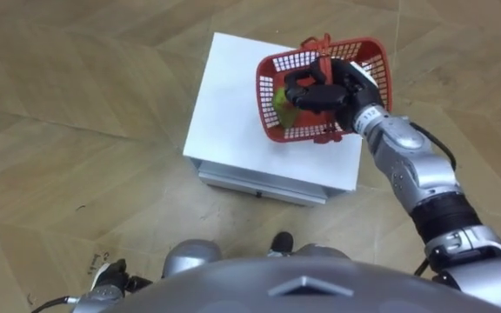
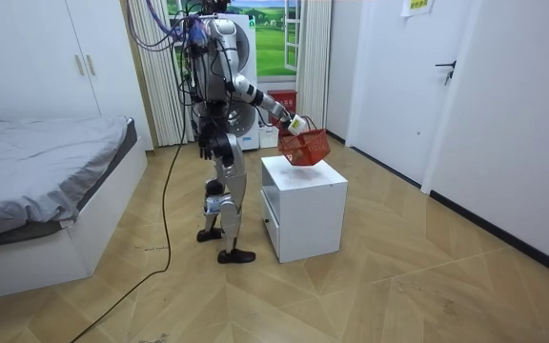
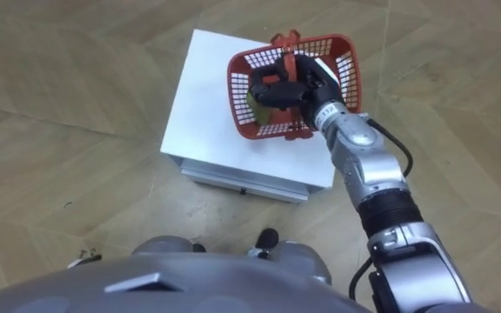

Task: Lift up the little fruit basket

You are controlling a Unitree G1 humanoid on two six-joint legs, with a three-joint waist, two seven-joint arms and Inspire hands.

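Observation:
A red mesh fruit basket point(image 1: 296, 132) hangs over the far right part of a white cabinet point(image 1: 229, 109). My right hand point(image 1: 330, 94) reaches in from the right and is shut on the basket's red handle point(image 1: 323, 66), with its dark fingers curled round it. A yellow-green fruit point(image 1: 280, 101) lies inside, partly hidden by the fingers. In the room view the basket point(image 2: 305, 149) hangs just above the cabinet top point(image 2: 305, 175), held by the outstretched right hand point(image 2: 293, 124). My left hand point(image 1: 106, 280) hangs low at the lower left.
The cabinet has a drawer front point(image 1: 259, 184) facing me and stands on a wooden floor point(image 1: 76, 130). I stand close in front of it. A bed point(image 2: 36, 181) lies at the room view's left, and a white wall with a door point(image 2: 465, 95) is at its right.

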